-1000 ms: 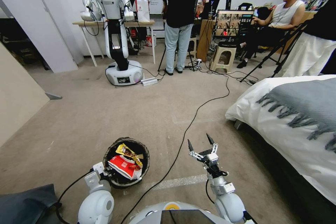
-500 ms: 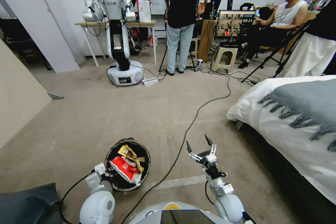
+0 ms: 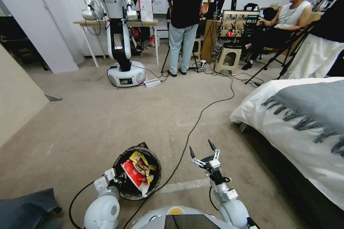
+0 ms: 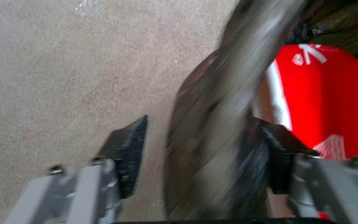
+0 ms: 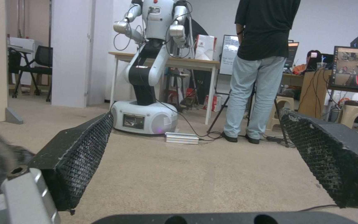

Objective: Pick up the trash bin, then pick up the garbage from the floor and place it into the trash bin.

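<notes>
The trash bin, round with a black liner over its rim, hangs low in front of me on the left. Red garbage and yellow garbage lie inside it. My left gripper is opening around the bin's near rim. In the left wrist view that blurred rim runs between the fingers of the left gripper, with a red wrapper beyond it. My right gripper is held open over bare carpet to the right of the bin, nothing between its fingers.
A bed with a grey throw takes up the right side. A black cable runs across the carpet between bin and bed. Another robot, a table, stools and people stand at the back. A dark cloth lies at the near left.
The left arm and the bin have shifted a little to the right and closer. The right gripper has stayed almost where it was, still open.
</notes>
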